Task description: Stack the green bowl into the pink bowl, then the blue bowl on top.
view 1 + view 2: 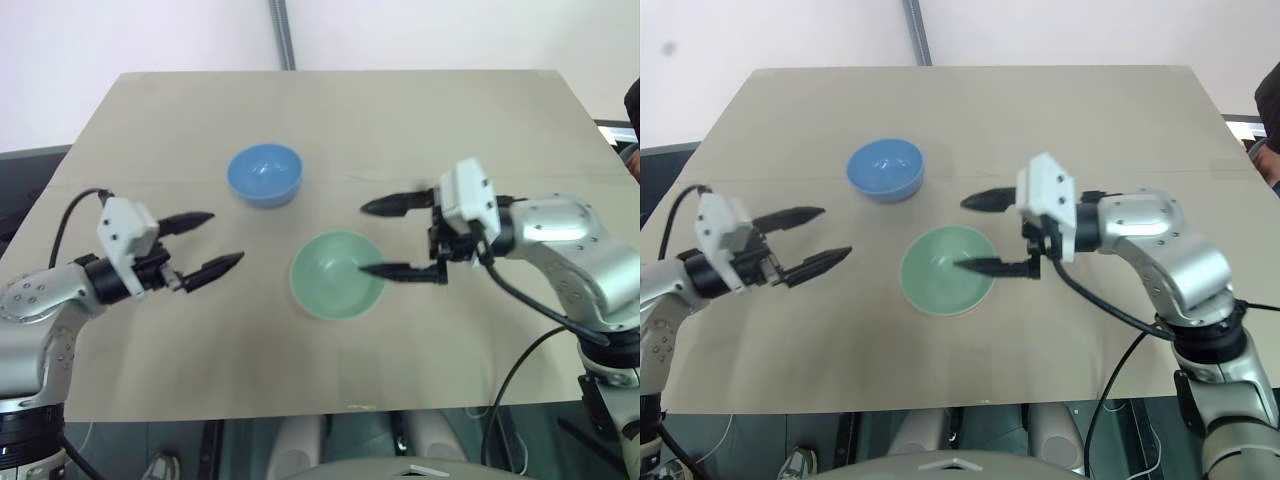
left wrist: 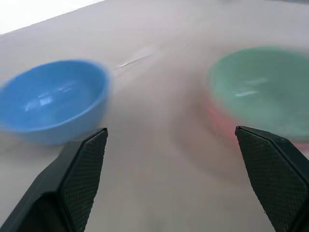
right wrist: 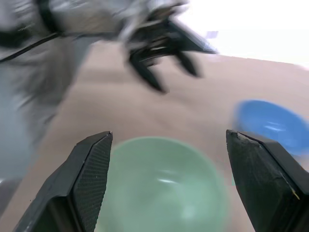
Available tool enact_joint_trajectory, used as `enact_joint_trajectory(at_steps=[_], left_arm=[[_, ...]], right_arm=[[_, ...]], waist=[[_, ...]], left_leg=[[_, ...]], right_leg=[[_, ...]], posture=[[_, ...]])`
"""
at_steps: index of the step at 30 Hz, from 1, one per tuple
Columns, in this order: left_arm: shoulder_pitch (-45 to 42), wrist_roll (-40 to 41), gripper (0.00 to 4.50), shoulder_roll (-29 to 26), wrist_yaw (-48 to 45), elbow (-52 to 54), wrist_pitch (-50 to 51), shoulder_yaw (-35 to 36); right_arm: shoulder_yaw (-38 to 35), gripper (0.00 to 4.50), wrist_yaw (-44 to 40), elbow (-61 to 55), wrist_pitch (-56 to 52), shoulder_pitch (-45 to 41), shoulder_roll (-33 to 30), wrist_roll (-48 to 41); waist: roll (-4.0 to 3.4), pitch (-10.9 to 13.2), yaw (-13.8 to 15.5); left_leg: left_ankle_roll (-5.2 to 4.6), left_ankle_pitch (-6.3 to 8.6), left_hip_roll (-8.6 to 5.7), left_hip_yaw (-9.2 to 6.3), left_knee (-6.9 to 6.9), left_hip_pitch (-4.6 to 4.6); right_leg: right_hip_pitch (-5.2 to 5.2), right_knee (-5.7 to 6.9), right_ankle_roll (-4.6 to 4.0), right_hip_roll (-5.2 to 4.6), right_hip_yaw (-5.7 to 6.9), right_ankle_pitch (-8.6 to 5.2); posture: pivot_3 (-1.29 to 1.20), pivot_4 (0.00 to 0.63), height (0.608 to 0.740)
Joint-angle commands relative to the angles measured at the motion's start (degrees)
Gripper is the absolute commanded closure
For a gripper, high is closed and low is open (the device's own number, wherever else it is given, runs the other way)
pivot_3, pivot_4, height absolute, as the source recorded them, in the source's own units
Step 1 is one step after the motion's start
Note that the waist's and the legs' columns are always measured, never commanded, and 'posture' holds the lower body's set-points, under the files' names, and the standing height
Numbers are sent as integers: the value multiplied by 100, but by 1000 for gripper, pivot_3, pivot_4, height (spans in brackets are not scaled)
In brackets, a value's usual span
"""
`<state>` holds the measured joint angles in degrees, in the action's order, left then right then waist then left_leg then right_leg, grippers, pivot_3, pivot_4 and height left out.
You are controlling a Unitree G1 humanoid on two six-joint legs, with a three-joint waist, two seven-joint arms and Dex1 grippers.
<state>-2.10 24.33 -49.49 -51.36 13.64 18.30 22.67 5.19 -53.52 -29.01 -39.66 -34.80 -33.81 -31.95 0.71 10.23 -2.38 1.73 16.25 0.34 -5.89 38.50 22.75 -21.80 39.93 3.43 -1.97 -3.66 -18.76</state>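
The green bowl [image 1: 337,275] sits at the middle of the table, nested inside the pink bowl [image 2: 219,123], of which just a salmon edge peeks out under it. Behind it and to the left, the blue bowl [image 1: 265,173] stands alone and upright. My right gripper [image 1: 361,238] hangs open above the green bowl's right side, pointing left, with nothing between its fingers. To the left of both bowls my left gripper [image 1: 228,237] is open and empty, pointing right toward them. From the right wrist I see the green bowl [image 3: 164,186] below, the blue bowl [image 3: 273,123], and the left gripper [image 3: 178,53] beyond.
The tan table [image 1: 470,130] has bare room at the back and on the right. A metal pole [image 1: 284,35] rises behind its far edge. Dark equipment [image 1: 625,135] stands past the left edge.
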Motion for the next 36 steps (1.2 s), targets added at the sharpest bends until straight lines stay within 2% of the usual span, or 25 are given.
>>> enact_joint_trajectory(at_steps=[1, 3, 6, 12, 19, 28, 30, 31, 32, 36], left_arm=[[-407, -1075, 0, -330, 862, 217, -10, -319], [-845, -1526, 0, -772, 598, 49, -118, -870], [-1433, -1971, 0, -1225, 208, -284, -508, -1482], [-2378, -2783, 0, -1523, -173, -1153, -1070, -2347], [-3383, -3627, 0, -1072, -106, -2055, -1518, -3163], [-4127, -4410, 0, -543, -329, -2927, -1858, -3899], [-4256, -4441, 876, -498, -389, -3081, -2008, -3933], [-4299, -4451, 1464, -485, -424, -3146, -2079, -3943], [-4334, -4457, 1809, -471, -451, -3203, -2161, -3952], [-4383, -4418, 3659, -421, -551, -3300, -2353, -3927]], right_arm=[[-474, 441, 1230, -312, -802, -108, 163, 8], [-526, 441, 1650, -345, -1174, -192, 152, 85], [-575, 441, 1819, -405, -1361, -192, 77, 6], [-587, 441, 1676, -500, -1026, 167, -337, 131], [-557, 441, 1636, -649, -756, 466, -496, 195], [-403, 441, 1354, -829, -489, 670, -815, 314], [-446, 383, 1306, -860, -437, 727, -859, 277], [-478, 383, 1301, -876, -434, 748, -861, 247], [-495, 383, 1300, -889, -426, 760, -859, 233], [-526, 383, 1317, -937, -416, 788, -866, 191]], waist=[[0, 0, -3], [0, 0, -2], [-2, 0, 6], [-4, 2, -35], [-3, 3, -17], [-2, 2, -24], [-1, 2, -21], [-1, 2, -23], [-1, 2, -25], [-1, 2, -23]], left_leg=[[-5, 3, -7, 3, 0, -1], [-8, 4, -12, 4, 0, -1], [-4, 2, -21, 5, -4, 1], [2, -2, -17, 39, -15, 16], [-6, 2, -16, 45, -5, 20], [2, -3, -17, 41, -1, 20], [1, -3, -18, 40, 0, 20], [1, -3, -18, 40, 2, 20], [1, -3, -18, 41, 3, 20], [2, -3, -18, 40, 4, 20]], right_leg=[[0, 5, 0, 1, -3, 0], [-2, 11, 0, 3, -3, 0], [-1, 10, -1, 4, 4, 0], [-21, -7, 0, 8, -10, 0], [-22, 6, 0, 10, -8, 0], [-18, 3, 0, 10, -5, 0], [-18, 3, 0, 10, -5, 0], [-17, 3, 0, 10, -5, 0], [-17, 4, 0, 9, -5, 0], [-17, 6, 0, 9, -5, 0]], posture=[[0, 150, 740], [0, 150, 740], [0, 150, 740], [0, 150, 740], [0, 150, 740], [0, 150, 740], [0, 150, 740], [0, 150, 740], [0, 150, 740], [0, 150, 740]])
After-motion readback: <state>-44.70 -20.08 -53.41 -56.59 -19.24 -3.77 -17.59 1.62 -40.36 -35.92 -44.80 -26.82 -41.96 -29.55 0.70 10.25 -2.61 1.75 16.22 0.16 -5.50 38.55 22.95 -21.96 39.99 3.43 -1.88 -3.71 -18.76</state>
